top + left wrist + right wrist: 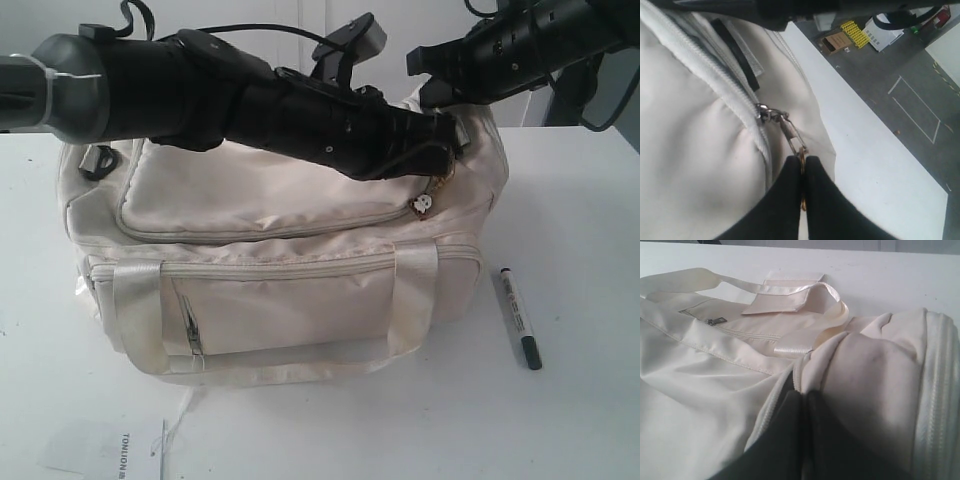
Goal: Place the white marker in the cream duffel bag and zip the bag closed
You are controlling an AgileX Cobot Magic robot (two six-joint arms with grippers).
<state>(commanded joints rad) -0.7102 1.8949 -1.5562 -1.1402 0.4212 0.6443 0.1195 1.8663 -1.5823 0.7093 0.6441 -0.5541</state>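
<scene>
The cream duffel bag (280, 250) stands mid-table, with the zip line along its lid's front lying shut. My left arm reaches across its top to the right end. There the left gripper (802, 162) is shut on the gold charm of the zip pull (792, 137), just past the slider (764, 112). A small charm (422, 203) dangles below that spot. The right gripper (801, 390) is behind the bag's right end, shut on a fold of bag fabric (865, 370) beside the zip. The white marker (518, 318) lies on the table to the right of the bag, held by neither gripper.
A printed paper slip (110, 445) lies at the table's front left. A black strap ring (95, 162) hangs at the bag's left end. The webbing handle (805, 295) hangs in a loop down the bag's front. Beyond the table edge, boxes (840, 40) sit on the floor.
</scene>
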